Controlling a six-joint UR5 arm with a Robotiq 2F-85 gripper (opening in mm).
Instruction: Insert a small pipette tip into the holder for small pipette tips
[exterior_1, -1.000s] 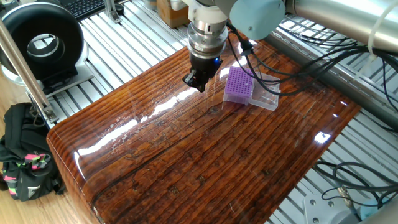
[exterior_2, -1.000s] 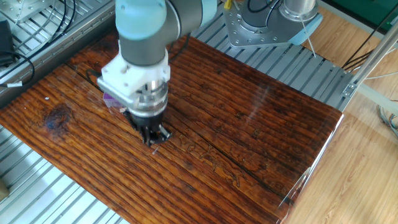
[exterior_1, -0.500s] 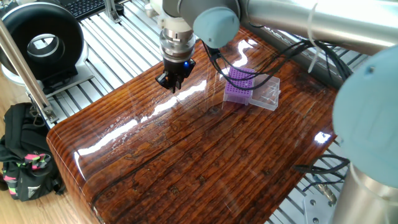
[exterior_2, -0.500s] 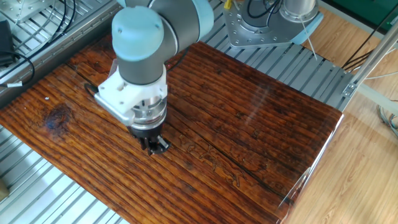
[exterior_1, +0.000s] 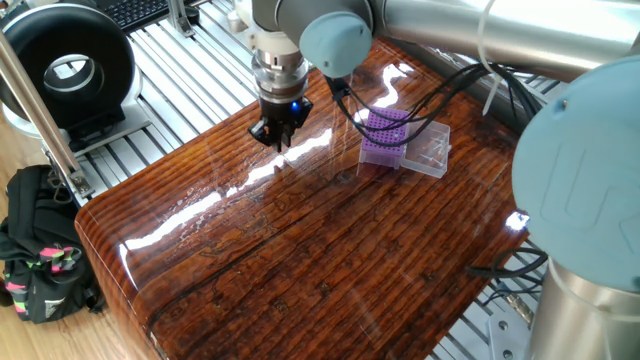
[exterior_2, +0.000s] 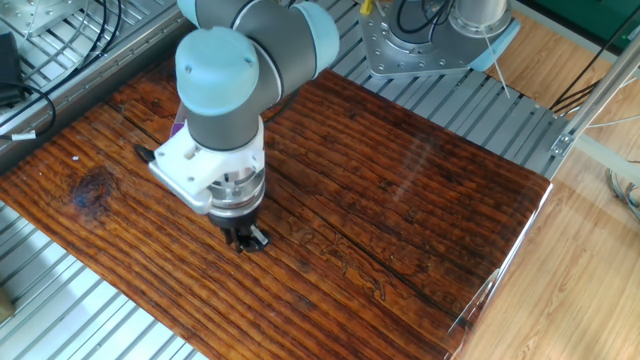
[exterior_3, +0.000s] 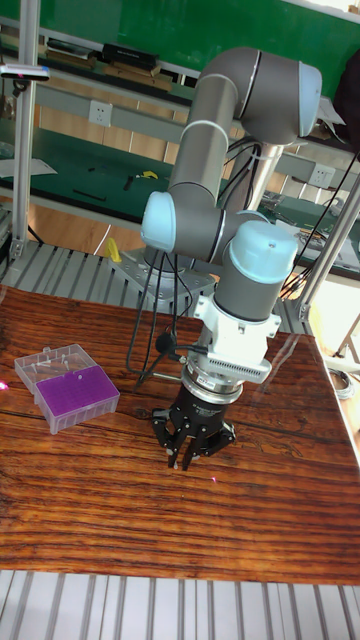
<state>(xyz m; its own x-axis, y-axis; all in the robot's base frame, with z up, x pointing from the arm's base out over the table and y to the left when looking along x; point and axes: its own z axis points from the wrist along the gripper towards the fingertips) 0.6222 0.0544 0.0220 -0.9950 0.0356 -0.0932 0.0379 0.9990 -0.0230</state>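
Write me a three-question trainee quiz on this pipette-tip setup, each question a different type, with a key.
1. True or false: the gripper is directly above the holder for small pipette tips.
2. Multiple choice: the grid block of the holder is A) green, B) purple, C) orange.
3. Short answer: what is joined to the purple block?

Key:
1. False. In the tall fixed view the gripper hangs over bare wooden table, well to one side of the holder.
2. B.
3. A clear plastic box part.
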